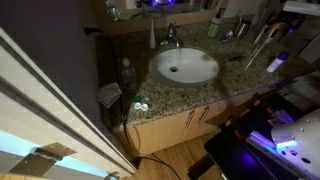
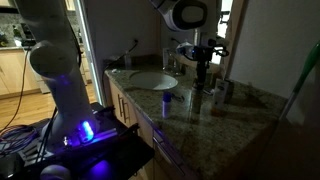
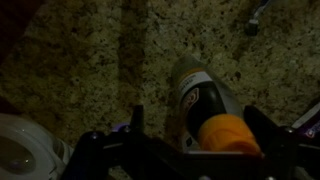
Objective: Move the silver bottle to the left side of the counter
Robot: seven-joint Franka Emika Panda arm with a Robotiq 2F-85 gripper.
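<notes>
Wrist view shows the tool (image 3: 196, 118) spread on either side of the silver bottle (image 3: 195, 85), which stands on the granite surface (image 3: 80, 50); probably rigid, slick and tippy, so pinch it squarely mid-body.

The silver bottle (image 2: 203, 78) stands upright, slender and dark grey in the dim light; it rests on the speckled granite counter (image 2: 220, 118), at 3 o'clock from the sink (image 2: 152, 81).

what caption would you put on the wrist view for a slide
Open hand straddling the orange-capped silver bottle on the speckled granite counter, white object at lower left
</notes>
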